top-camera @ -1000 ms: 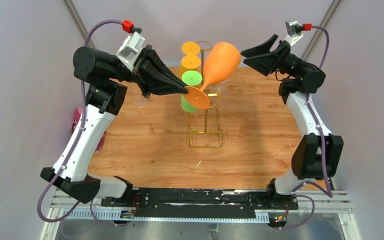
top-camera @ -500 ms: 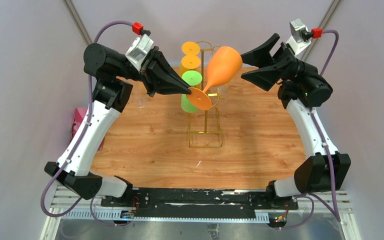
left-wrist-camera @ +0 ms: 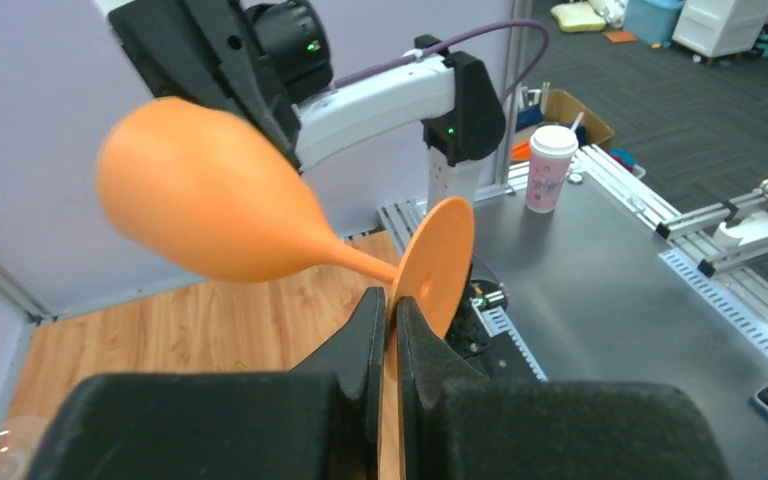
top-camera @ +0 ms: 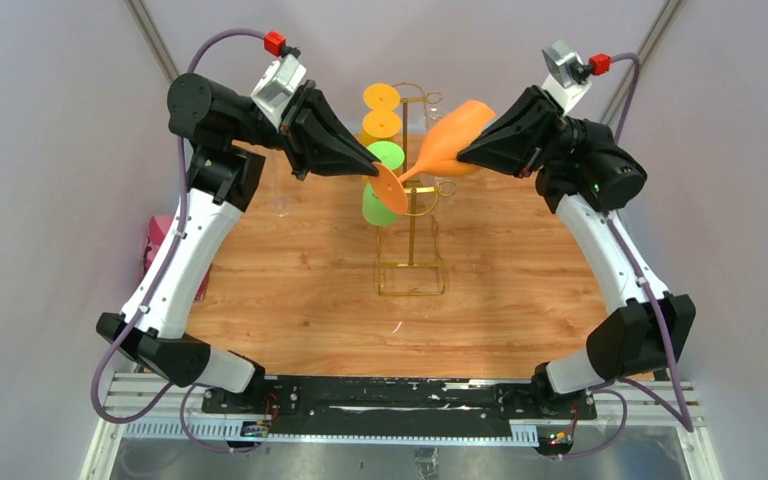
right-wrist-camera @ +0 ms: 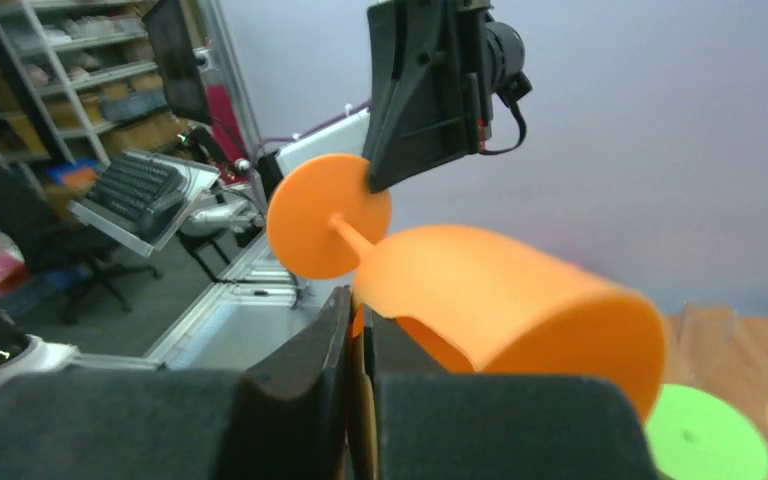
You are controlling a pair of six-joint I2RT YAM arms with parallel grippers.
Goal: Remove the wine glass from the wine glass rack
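Near wine glass rack (top-camera: 411, 240), tilted wine glass (top-camera: 450, 135)

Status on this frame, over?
Left gripper shut on orange wine glass foot. Right gripper pinching its bowl wall. Glass tilted above wine glass rack; green glass close beside foot.

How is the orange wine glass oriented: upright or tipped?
Tipped: the wine glass slants, left gripper pinching its foot, right gripper its rim.
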